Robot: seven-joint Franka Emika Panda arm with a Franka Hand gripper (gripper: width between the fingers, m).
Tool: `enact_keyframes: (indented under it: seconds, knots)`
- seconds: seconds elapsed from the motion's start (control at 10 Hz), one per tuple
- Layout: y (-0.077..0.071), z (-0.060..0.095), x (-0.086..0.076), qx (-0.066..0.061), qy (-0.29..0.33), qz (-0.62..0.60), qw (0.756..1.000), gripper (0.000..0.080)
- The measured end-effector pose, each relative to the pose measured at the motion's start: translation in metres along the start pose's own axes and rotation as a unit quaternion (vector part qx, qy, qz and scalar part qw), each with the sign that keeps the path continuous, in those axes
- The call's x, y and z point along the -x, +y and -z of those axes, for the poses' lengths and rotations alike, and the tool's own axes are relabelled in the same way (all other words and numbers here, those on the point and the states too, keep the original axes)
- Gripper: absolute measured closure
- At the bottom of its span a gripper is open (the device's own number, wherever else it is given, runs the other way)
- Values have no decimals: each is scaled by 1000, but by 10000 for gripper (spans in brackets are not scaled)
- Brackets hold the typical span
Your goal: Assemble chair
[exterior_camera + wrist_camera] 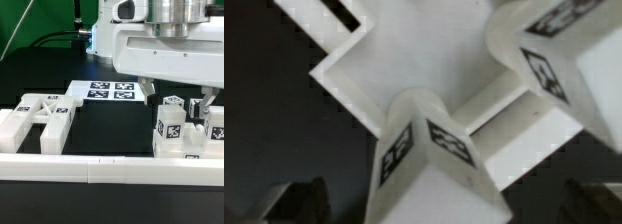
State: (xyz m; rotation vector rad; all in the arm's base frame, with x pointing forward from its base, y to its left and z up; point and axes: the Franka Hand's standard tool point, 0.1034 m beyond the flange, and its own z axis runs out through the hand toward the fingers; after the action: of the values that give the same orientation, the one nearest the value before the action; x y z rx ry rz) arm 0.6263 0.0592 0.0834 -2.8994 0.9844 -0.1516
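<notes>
In the exterior view several white chair parts with tags stand at the right. One is a square leg [168, 126], with further upright pieces [214, 128] beside it. My gripper [178, 100] hangs just above them, jaws wide apart, a finger on each side of the leg. In the wrist view that tagged leg [430, 160] lies between my dark fingers [292, 203], with gaps at the sides. My gripper [434, 208] is open. A flat white panel [420, 55] and another tagged piece [548, 60] lie beyond. A slotted chair panel [40, 115] lies at the exterior view's left.
The marker board [110, 90] lies at the back middle of the black table. A long white border rail [100, 168] runs along the front. The large white robot housing [165, 45] fills the upper right.
</notes>
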Motion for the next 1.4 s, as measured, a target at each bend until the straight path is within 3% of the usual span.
enact_keyframes:
  seconds: [0.4, 0.9, 1.1, 1.4]
  knots:
    - [4, -3, -3, 2, 3, 128, 992, 151]
    - [9, -3, -8, 9, 7, 305, 952, 173]
    - [10, -3, -9, 10, 7, 302, 953, 518]
    - [10, -3, -9, 10, 7, 288, 958, 515]
